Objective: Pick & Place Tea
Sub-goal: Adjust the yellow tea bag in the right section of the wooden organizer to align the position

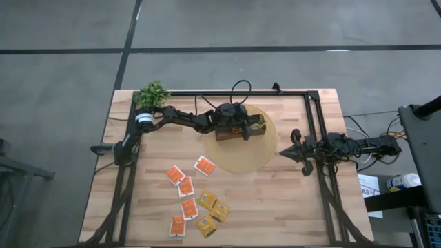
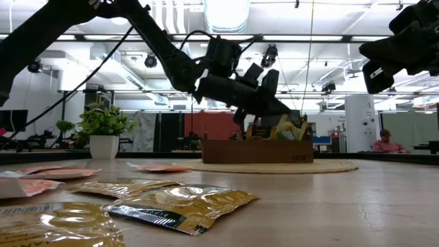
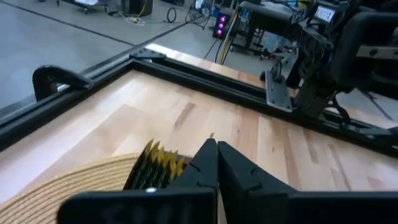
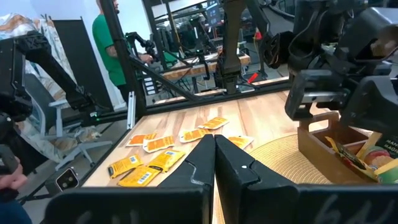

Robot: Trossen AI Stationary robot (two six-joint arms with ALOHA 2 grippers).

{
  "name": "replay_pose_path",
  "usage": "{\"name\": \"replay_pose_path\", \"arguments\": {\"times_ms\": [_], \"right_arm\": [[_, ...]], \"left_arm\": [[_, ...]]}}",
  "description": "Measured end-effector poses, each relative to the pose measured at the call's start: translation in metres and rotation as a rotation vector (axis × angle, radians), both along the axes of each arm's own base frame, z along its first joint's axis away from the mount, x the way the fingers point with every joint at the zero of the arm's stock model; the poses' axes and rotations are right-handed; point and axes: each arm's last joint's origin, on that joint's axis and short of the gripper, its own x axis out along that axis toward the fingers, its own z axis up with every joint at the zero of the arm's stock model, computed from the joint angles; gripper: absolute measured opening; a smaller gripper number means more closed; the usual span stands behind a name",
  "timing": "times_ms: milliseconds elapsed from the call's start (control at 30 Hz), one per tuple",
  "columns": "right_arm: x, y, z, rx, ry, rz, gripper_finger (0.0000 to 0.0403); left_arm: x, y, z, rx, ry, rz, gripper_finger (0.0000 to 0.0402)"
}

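The wooden table (image 1: 289,207) carries a round woven mat (image 1: 265,155), and on the mat stands a brown wooden box (image 1: 231,135) with sachets standing upright in it. The left arm reaches from the table's left side across to the box, bent at the elbow, with the left gripper (image 1: 249,128) hovering just over the box; in the left wrist view its two dark fingers (image 3: 205,163) are pressed together with nothing between them, and the yellow sachets in the box (image 3: 155,163) sit just beside the fingertips. The right arm reaches in over the table's right edge, well apart from the tea; the right gripper (image 1: 293,150) points toward the mat, its fingers (image 4: 205,158) clenched on nothing.

The loose tea lies flat on the bare wood in front of the mat, well apart from both grippers. Five orange-and-white sachets (image 1: 176,175) show there: two near the mat's edge, two below them, one nearest the front edge. Three yellow sachets (image 1: 209,200) lie just to their right, close together. A small potted plant (image 1: 151,95) stands at the far left corner.
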Motion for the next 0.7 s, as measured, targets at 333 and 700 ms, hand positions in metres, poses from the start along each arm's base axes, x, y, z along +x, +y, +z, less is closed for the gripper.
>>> {"name": "replay_pose_path", "arguments": {"times_ms": [333,700], "right_arm": [[0.000,0.000,0.000,0.000,0.000,0.000,0.0008],[0.000,0.000,0.000,0.000,0.001,0.000,0.0008]], "left_arm": [[-0.001,0.000,0.000,-0.101,-0.027,0.030,0.0001],[-0.014,0.002,0.011,-0.122,-0.143,0.103,0.0000]]}}
